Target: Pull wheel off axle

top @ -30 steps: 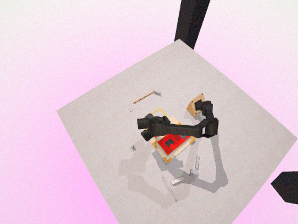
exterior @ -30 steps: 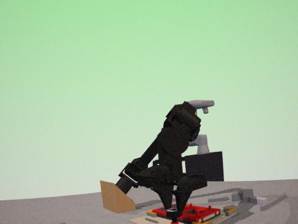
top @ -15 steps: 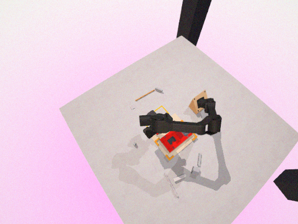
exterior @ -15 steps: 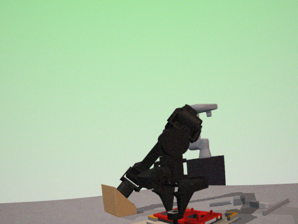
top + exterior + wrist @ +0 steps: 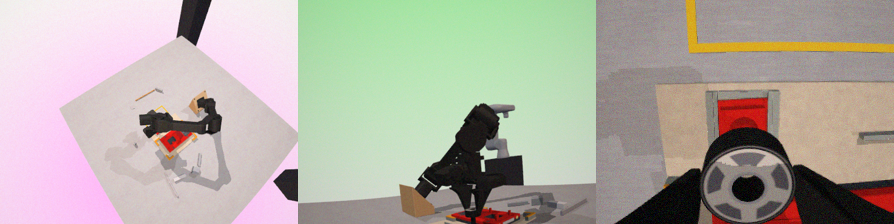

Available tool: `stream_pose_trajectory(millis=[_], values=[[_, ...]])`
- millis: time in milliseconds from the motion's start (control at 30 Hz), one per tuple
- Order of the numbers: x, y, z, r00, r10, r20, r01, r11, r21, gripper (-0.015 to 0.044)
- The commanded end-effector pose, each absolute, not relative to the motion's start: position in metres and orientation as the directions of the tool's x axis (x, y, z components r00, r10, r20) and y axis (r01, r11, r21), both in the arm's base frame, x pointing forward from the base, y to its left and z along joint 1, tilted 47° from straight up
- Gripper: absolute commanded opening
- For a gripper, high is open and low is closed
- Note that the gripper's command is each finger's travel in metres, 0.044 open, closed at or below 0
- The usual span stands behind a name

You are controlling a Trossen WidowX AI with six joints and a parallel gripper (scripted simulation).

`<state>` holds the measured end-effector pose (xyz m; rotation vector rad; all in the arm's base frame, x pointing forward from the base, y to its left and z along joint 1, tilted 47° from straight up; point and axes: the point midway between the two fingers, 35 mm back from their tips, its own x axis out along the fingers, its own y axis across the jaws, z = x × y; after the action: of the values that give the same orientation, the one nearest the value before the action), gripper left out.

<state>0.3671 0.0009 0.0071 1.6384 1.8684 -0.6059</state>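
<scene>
A black wheel with a grey spoked hub (image 5: 727,186) (image 5: 473,213) is held level between the fingertips of my gripper (image 5: 473,211) (image 5: 746,176), which is shut on it. A dark upright axle (image 5: 473,220) shows under the wheel in the exterior view; whether its tip is still inside the hub hole cannot be told. The marked area is a yellow outline (image 5: 796,48) (image 5: 162,106) on the table, beyond the beige board's edge in the wrist view. The wheel is outside the outline. The arm hides the wheel in the top view.
The beige board (image 5: 821,115) bears a red part (image 5: 179,138) (image 5: 507,217) and orange corner pieces (image 5: 169,157). A grey-sided channel (image 5: 773,112) stands close to the wheel. A hammer-like tool (image 5: 145,95), a grey block (image 5: 196,169) and a long strip (image 5: 171,186) lie farther out.
</scene>
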Motion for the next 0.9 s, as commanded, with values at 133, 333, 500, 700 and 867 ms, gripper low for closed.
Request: stream_pose_trajectory(millis=[133, 333, 500, 700, 867], values=[[0.367, -0.002, 0.010, -0.082, 0.726, -0.683, 0.988, 0.147, 0.037, 0.0000], [0.369, -0.013, 0.020, -0.082, 0.725, -0.684, 0.988, 0.147, 0.037, 0.0000], [0.370, -0.023, 0.030, -0.082, 0.725, -0.684, 0.988, 0.147, 0.037, 0.0000], [0.368, -0.026, 0.025, -0.081, 0.724, -0.685, 0.989, 0.141, 0.032, 0.0000], [0.359, -0.045, 0.010, -0.083, 0.714, -0.695, 0.991, 0.133, 0.018, 0.0000]])
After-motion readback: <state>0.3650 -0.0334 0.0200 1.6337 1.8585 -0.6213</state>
